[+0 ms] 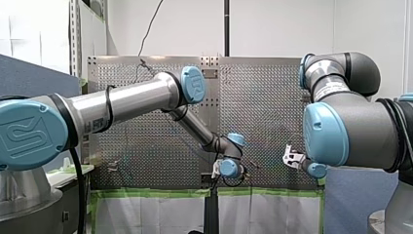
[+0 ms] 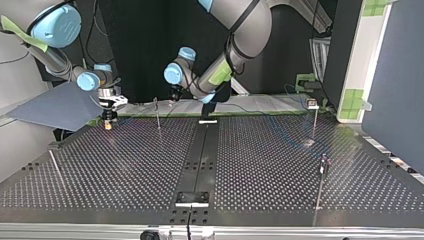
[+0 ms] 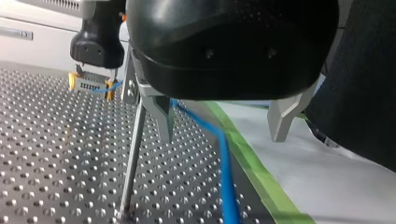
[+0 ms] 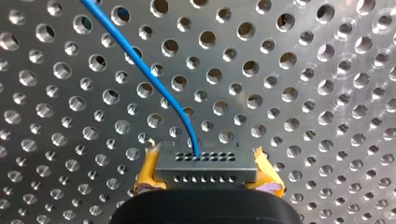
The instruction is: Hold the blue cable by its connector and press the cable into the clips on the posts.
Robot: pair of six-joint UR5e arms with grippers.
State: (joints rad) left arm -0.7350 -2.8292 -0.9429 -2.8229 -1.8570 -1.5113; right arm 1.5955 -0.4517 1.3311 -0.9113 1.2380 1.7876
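My right gripper (image 4: 205, 176) is clenched on the grey connector (image 4: 205, 162), with its yellow pads (image 4: 148, 173) pressing the connector's two short ends. The blue cable (image 4: 138, 60) leaves the connector's row of holes and runs away from the gripper over the perforated table (image 4: 303, 93). The connector sits just above the table; whether it touches the table cannot be told.

My left gripper (image 3: 223, 140) is released, with its metal fingers (image 3: 164, 119) spread wide and nothing clamped. In the left wrist view the cable passes through the gap between the fingers, close beside the finger nearer the thin post (image 3: 131, 158). Whether the cable touches that finger cannot be told. The post stands just outside that finger, planted in the table. Beyond it, my right gripper holds the connector low over the table.

A strip of green tape (image 3: 252, 168) borders the table's edge under the open gripper.

In the top view both grippers are at the table's far edge, the right in the upper left of the frame and the left nearer the middle, with the post between them.
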